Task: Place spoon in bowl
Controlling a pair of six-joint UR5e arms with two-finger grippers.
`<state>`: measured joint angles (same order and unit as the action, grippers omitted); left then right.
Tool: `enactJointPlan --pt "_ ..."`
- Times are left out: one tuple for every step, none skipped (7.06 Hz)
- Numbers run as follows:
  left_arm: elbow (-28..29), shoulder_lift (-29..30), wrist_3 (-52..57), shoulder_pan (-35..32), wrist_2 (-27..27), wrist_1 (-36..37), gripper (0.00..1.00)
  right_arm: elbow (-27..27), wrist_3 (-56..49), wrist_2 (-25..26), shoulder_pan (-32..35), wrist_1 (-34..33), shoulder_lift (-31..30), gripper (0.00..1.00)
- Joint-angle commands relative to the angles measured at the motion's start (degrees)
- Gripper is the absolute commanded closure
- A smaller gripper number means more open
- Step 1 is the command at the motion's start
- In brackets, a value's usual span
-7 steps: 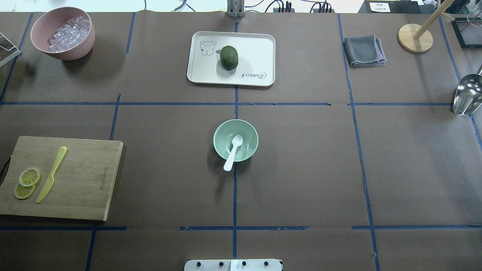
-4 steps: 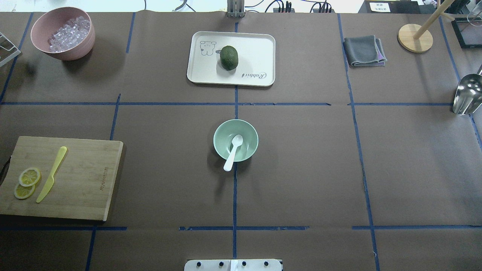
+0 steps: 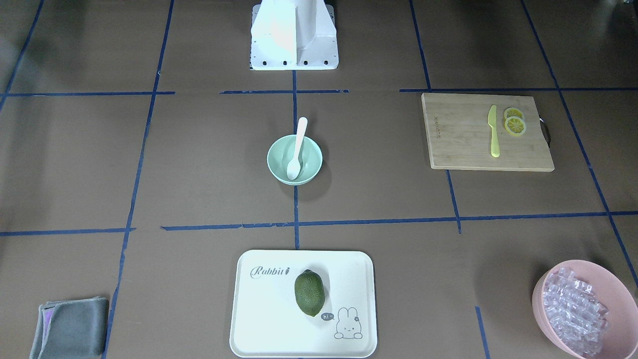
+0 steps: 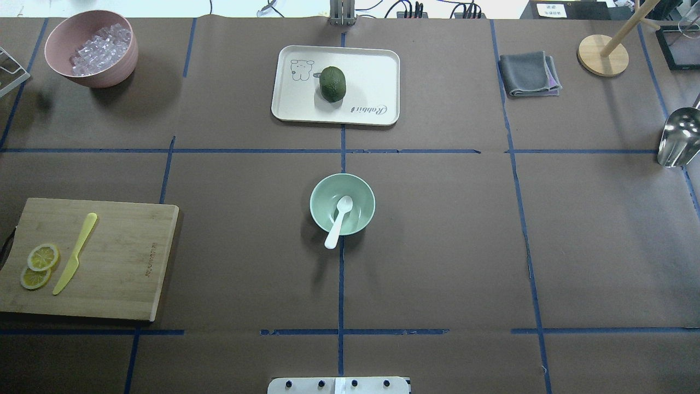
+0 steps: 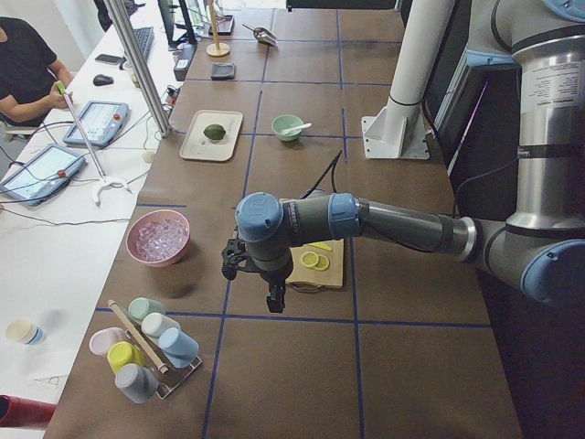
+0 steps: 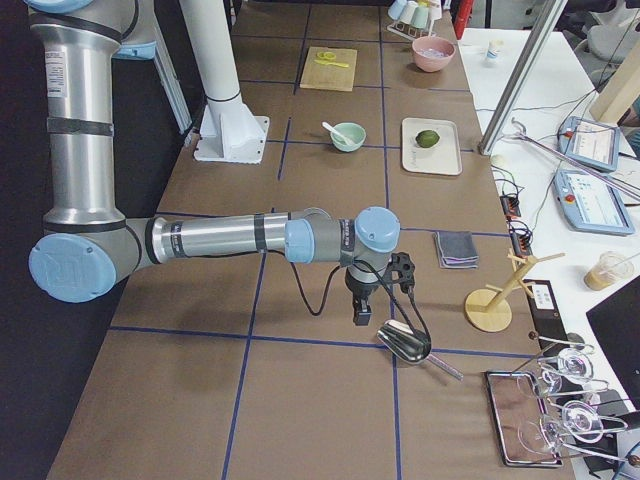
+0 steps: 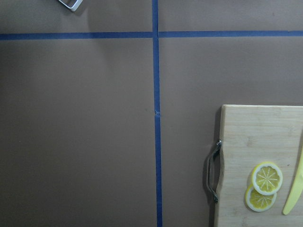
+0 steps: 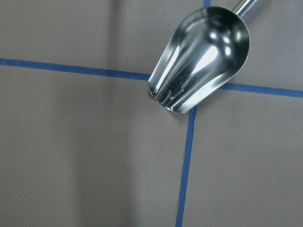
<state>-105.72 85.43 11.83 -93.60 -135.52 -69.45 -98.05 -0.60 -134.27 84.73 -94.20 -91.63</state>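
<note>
The white spoon [image 4: 339, 219] lies in the mint-green bowl [image 4: 362, 203] at the table's middle. Its scoop rests inside and its handle leans over the rim toward the robot's base. The spoon [image 3: 297, 149] and the bowl [image 3: 312, 157] also show in the front-facing view. Neither gripper shows in the overhead or front-facing views. The left gripper [image 5: 238, 263] hangs over the table's left end by the cutting board. The right gripper [image 6: 400, 274] hangs over the right end above a metal scoop. I cannot tell if either is open or shut.
A wooden cutting board [image 4: 126, 257] with a yellow knife [image 4: 75, 253] and lemon slices [image 4: 39, 265] lies at the left. A pink bowl of ice [image 4: 92, 48], a tray [image 4: 372, 71] with a green fruit [image 4: 332, 83], a grey cloth [image 4: 528, 74] and a metal scoop [image 4: 678, 137] stand further off.
</note>
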Motion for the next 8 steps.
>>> enactJointPlan --pt "-0.19 0.36 0.38 -0.01 3.51 -0.25 0.00 0.31 -0.02 0.15 0.00 -0.02 0.22 0.00" --pt "-0.62 0.44 0.39 -0.01 3.51 -0.43 0.00 0.31 -0.02 -0.54 0.00 -0.02 -0.56 0.00" --pt "-1.41 -0.08 0.22 -0.01 3.33 -1.12 0.00 0.57 0.07 -0.64 0.00 -0.19 -0.83 0.00" --pt "-1.16 -0.17 -0.05 -0.01 3.51 -1.39 0.00 2.05 -0.02 -0.03 -0.44 -0.46 -0.83 0.00" --pt "-1.68 -0.96 0.04 -0.09 3.60 -1.39 0.00 4.59 -0.89 -0.02 -0.88 -0.02 -0.75 0.00" --pt "-2.38 -2.36 0.04 -0.01 3.34 -1.57 0.00 4.53 -1.07 0.06 -1.06 0.24 -0.66 0.00" --pt "-1.17 -2.98 0.04 -0.01 3.16 -1.48 0.00 4.97 -1.25 0.15 -1.06 0.16 -0.66 0.00" --pt "-0.98 -2.90 0.12 0.34 3.24 -1.40 0.00 4.53 -2.03 0.33 -0.97 0.16 -0.48 0.00"
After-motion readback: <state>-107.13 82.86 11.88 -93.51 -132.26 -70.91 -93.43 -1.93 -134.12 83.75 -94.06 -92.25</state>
